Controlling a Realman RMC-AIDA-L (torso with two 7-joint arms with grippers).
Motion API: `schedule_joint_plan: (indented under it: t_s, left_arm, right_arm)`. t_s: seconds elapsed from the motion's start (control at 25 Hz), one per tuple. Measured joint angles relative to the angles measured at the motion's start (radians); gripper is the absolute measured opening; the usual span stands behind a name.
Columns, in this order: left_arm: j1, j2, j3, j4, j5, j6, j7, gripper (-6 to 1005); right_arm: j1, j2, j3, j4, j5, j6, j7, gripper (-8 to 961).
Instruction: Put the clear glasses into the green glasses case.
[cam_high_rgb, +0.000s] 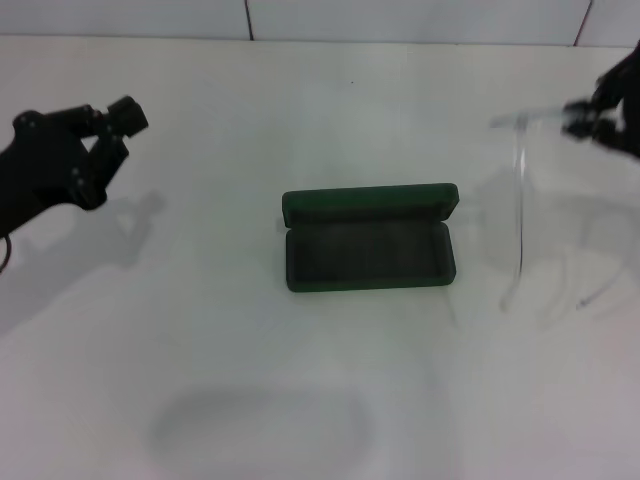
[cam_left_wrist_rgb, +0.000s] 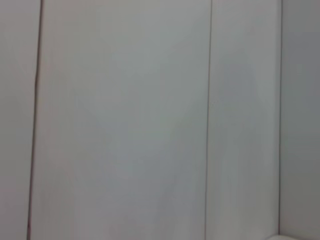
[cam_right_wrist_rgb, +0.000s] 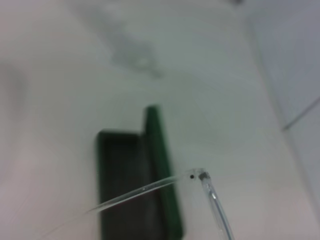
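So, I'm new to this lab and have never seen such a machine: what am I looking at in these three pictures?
It is a robot with two arms. The wide picture comes from its head, looking down at a white table. An open green glasses case lies in the middle. The right gripper, raised at the far right, holds the clear glasses in the air beside the case. The left gripper waits at the far left, holding nothing. The other two pictures come from cameras on the wrists: the right one looks down on the glasses and case, the left one shows only a pale panelled wall.

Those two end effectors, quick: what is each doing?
Left end effector: raised at the left, holding nothing, fingers nearly closed.
Right end effector: shut on the clear glasses.
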Motion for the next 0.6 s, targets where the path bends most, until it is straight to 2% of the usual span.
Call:
schedule_joint_plan:
  t_s: [0.16, 0.32, 0.6]
  left_arm:
    - [-0.003, 0.003, 0.000, 0.044, -0.013, 0.010, -0.050, 45]
    - [-0.004, 0.003, 0.000, 0.100, -0.023, 0.048, -0.099, 42]
    - [-0.005, 0.008, 0.002, 0.157, -0.059, 0.148, -0.112, 38]
  right_arm:
    - [-0.010, -0.001, 0.108, -0.058, 0.086, -0.027, 0.059, 97]
    - [-0.055, 0.002, 0.191, -0.074, 0.220, -0.003, 0.088, 97]
    - [-0.140, 0.007, 0.192, 0.076, 0.490, 0.140, 0.095, 97]
